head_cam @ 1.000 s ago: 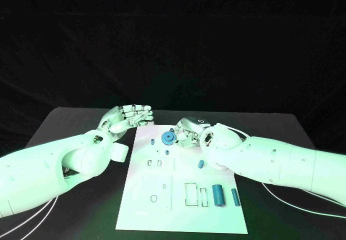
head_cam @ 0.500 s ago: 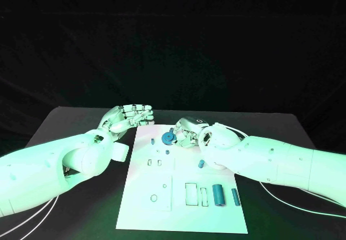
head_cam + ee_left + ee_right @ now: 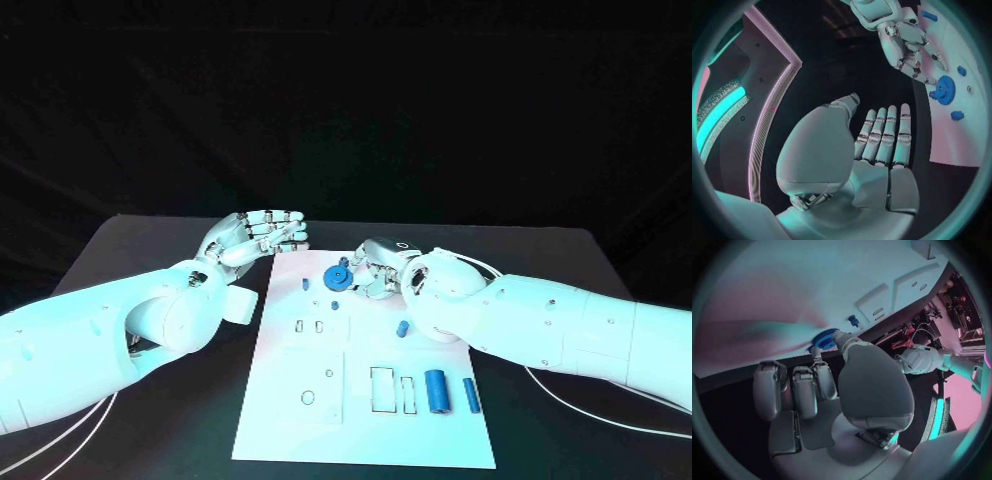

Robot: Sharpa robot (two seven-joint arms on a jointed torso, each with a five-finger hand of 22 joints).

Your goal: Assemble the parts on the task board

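Black table (image 3: 144,240) under white task board (image 3: 361,420), right hand (image 3: 378,268) pinching blue gear (image 3: 339,276), left hand (image 3: 260,235) empty, fingers apart

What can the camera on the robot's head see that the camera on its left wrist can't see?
Only the head view takes in the near end of the white board with two blue cylinders lying on it. Only the left wrist view looks at the left hand from behind, with its fingers straight and holding nothing. Both show the right hand pinching the blue gear at the board's far end.
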